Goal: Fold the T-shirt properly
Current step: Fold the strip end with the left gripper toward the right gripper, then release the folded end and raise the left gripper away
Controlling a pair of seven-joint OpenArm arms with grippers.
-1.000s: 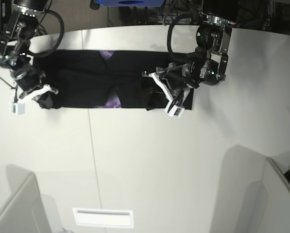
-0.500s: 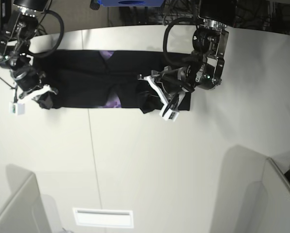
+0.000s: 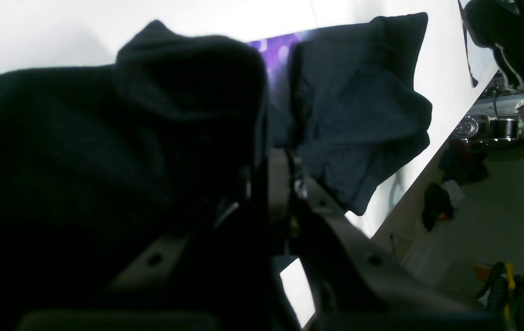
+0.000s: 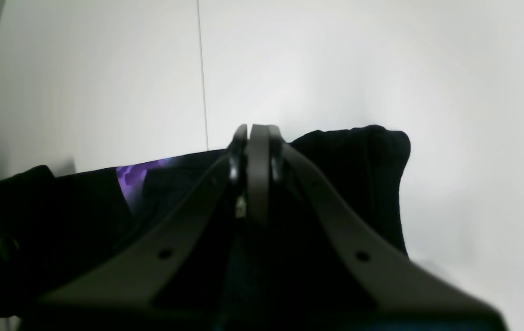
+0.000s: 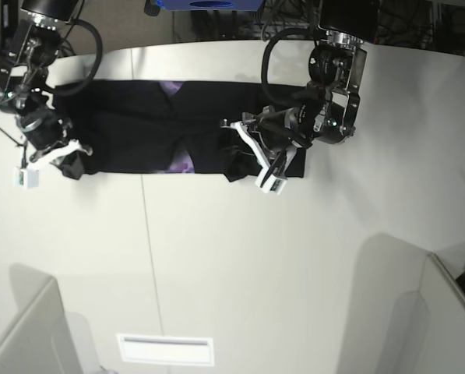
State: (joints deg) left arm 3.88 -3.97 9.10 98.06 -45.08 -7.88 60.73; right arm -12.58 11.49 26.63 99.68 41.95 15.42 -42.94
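Observation:
The black T-shirt point(image 5: 131, 125) lies as a long band across the far part of the white table point(image 5: 255, 265), with small purple patches of print showing point(image 5: 181, 164). My left gripper point(image 5: 248, 156) is shut on the band's right end, which is bunched and lifted toward the middle. In the left wrist view the gripper point(image 3: 266, 174) pinches dark cloth, with the T-shirt point(image 3: 358, 101) stretching away behind it. My right gripper point(image 5: 67, 153) is shut on the band's left end. In the right wrist view the gripper point(image 4: 253, 138) has its jaws together over the T-shirt point(image 4: 358, 174).
A seam point(image 5: 150, 257) runs down the table toward the front. A white slot plate point(image 5: 166, 349) sits near the front edge. Grey partitions stand at the front left point(image 5: 29, 335) and front right point(image 5: 419, 312). Cables and a blue object point(image 5: 209, 4) lie beyond the far edge.
My left gripper has moved only slightly leftward with the T-shirt's right end. My right gripper has stayed almost in place, still holding the left end.

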